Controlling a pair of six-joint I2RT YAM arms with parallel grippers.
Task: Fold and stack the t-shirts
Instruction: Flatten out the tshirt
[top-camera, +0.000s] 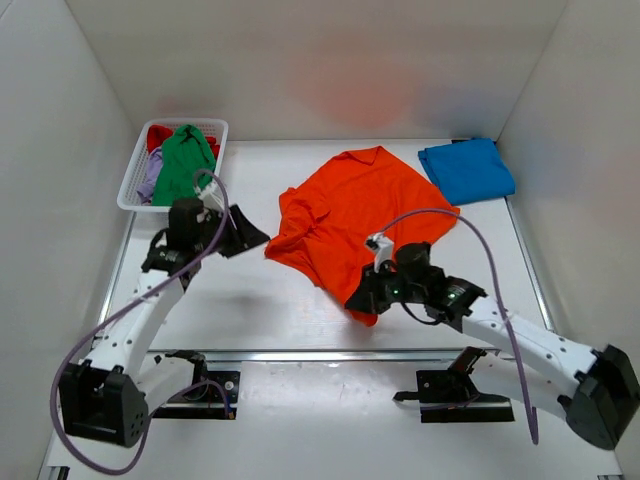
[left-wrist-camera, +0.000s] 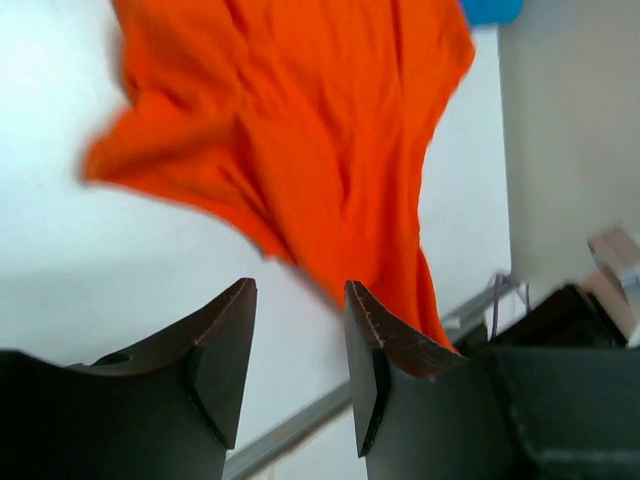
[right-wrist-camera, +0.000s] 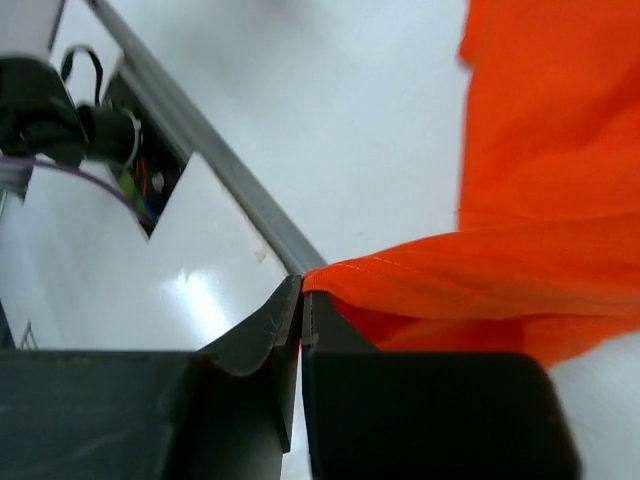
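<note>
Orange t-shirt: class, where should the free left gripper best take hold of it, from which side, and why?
Probably the bunched left corner of the orange t-shirt, coming from the left. It points toward the open left gripper, its folds stand up, and the right gripper pinches the near hem.

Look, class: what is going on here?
Two robot arms are working on an orange t-shirt, lying rumpled between them. The right gripper is shut on its near edge; the left gripper is open and empty beside its left side. A blue t-shirt lies folded at the far right, and a white basket at the far left holds a green shirt, a red shirt and a lilac shirt.
</note>
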